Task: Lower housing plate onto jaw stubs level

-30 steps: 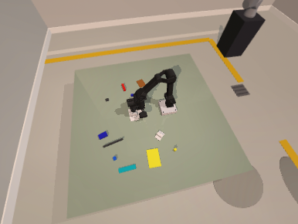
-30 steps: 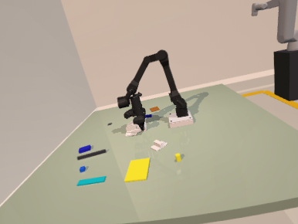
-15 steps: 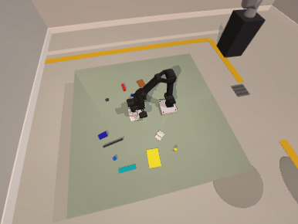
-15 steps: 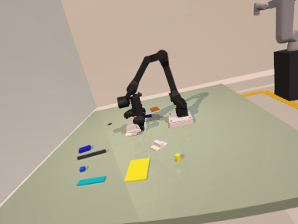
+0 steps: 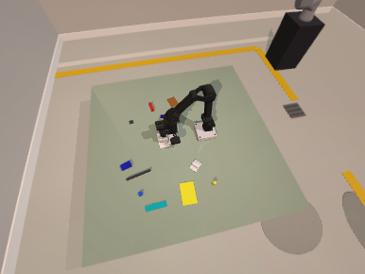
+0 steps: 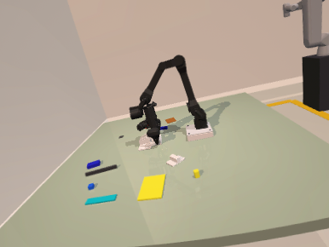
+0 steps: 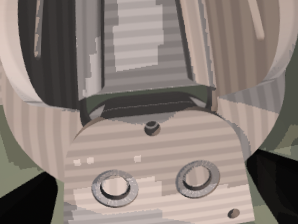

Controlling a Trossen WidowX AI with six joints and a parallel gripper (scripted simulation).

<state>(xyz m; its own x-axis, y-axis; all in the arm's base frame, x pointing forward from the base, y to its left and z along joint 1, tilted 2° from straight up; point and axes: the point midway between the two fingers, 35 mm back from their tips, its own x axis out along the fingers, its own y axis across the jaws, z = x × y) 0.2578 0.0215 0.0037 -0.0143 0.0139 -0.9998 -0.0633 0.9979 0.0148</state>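
The pale housing plate (image 7: pixel 155 150) lies over the pale rounded assembly (image 7: pixel 30 130) in the wrist view. Two grey-rimmed round holes show in it, with light round ends inside them. It looks about level; any small gap beneath it is hidden. The jaws cannot be told apart clearly from the rest of the assembly. My gripper (image 7: pixel 153 169) (image 5: pixel 168 135) (image 6: pixel 150 134) is wide open and empty, low over the assembly, with one black finger on each side of the plate and green showing beside the left finger. In the top and exterior views the arm partly covers the white assembly.
A small white part (image 5: pixel 196 165) (image 6: pixel 175 160) lies on the green mat between the assembly and the yellow sheet (image 5: pixel 188 194) (image 6: pixel 152 187). A black bar (image 5: pixel 138 174) (image 6: pixel 101 170), a blue block (image 5: pixel 126 165) and a teal strip (image 5: pixel 156 206) lie toward the front left.
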